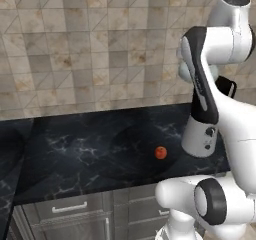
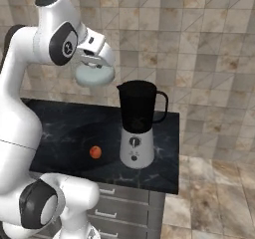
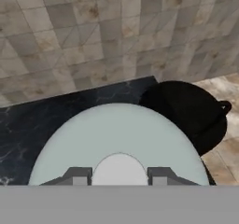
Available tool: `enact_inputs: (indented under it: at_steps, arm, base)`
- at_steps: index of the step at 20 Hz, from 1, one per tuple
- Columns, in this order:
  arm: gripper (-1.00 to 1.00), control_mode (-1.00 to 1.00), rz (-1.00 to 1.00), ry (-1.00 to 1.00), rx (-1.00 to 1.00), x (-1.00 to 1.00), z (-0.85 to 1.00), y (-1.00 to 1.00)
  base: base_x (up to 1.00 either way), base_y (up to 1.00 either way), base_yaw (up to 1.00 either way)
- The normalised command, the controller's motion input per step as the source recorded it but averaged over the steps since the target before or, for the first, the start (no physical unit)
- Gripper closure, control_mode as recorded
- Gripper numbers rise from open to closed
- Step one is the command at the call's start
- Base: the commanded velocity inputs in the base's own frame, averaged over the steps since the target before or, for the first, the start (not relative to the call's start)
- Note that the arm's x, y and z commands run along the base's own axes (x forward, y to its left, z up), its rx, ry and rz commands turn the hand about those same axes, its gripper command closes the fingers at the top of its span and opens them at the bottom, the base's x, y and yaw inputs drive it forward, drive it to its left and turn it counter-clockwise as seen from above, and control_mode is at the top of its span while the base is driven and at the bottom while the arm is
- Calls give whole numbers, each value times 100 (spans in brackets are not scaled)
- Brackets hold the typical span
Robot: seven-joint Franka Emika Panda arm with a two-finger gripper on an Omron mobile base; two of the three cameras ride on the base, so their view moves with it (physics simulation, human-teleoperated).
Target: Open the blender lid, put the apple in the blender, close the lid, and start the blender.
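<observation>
Right now I have the gripper [image 3: 119,174] closed on the knob of the lid [image 2: 94,75], holding it in the air. Below the hand, the apple [image 2: 95,152] sits on the dark counter [image 2: 64,128]. Further right, below and beside the hand, the blender [image 2: 138,125] stands uncovered.

Blender lid [image 3: 116,134] in end effector [image 3: 119,175]

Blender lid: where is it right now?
Off the jar: the blender lid hangs in the pincer, in the air up and left of the open blender in the right base view.
</observation>
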Motion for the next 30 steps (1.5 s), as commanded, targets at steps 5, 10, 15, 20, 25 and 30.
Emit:
enact_inputs:
  at_steps: [5,10,15,20,25,30]
  arm:
    - [100,-100,3,18,-7,0,-5,100]
    - [100,-100,1,25,-8,5,-27,100]
    - [100,-100,3,26,-4,17,-60,61]
    - [100,-100,7,14,0,19,-81,27]
    - [100,-100,6,6,0,16,-94,11]
    - [100,-100,5,3,0,23,-95,5]
  base:
    - [0,0,0]
    - [0,0,0]
    - [0,0,0]
    - [0,0,0]
    - [0,0,0]
    - [0,0,0]
